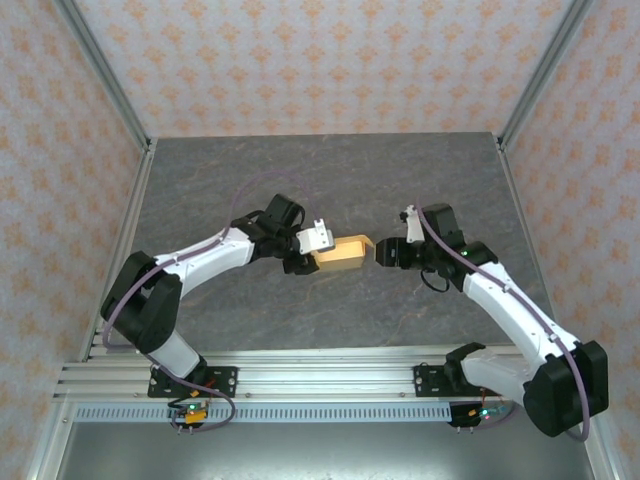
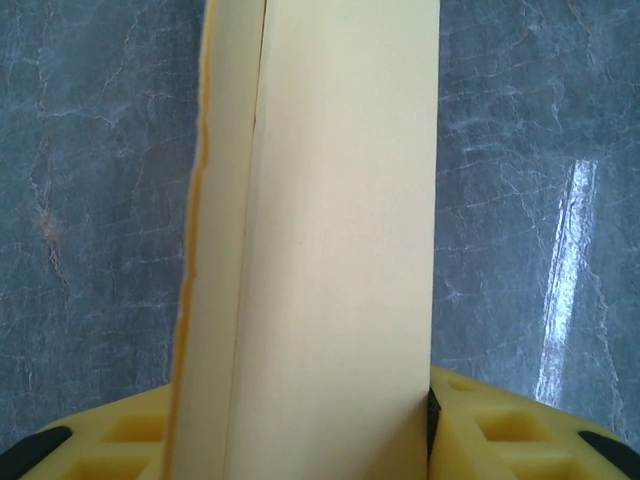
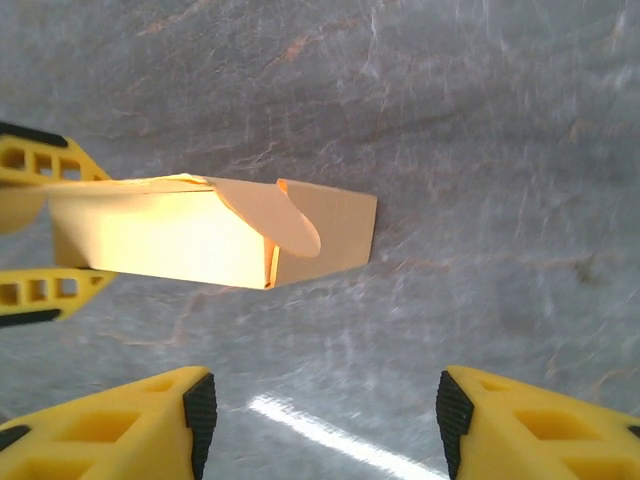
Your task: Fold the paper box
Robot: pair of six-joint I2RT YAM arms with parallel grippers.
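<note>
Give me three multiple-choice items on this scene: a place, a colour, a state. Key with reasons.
1. The paper box sits: A by the far wall; B between the two pincers; C at the right arm's base.
2. Pincer fingers are: A red; B yellow; C green.
3. The right pincer is: A open; B shut on the box; C shut empty.
Key: B, the top view shows it between them; B, wrist views show yellow; A, its fingers stand wide apart.

L wrist view: paper box (image 2: 330, 250) far end cut off.
</note>
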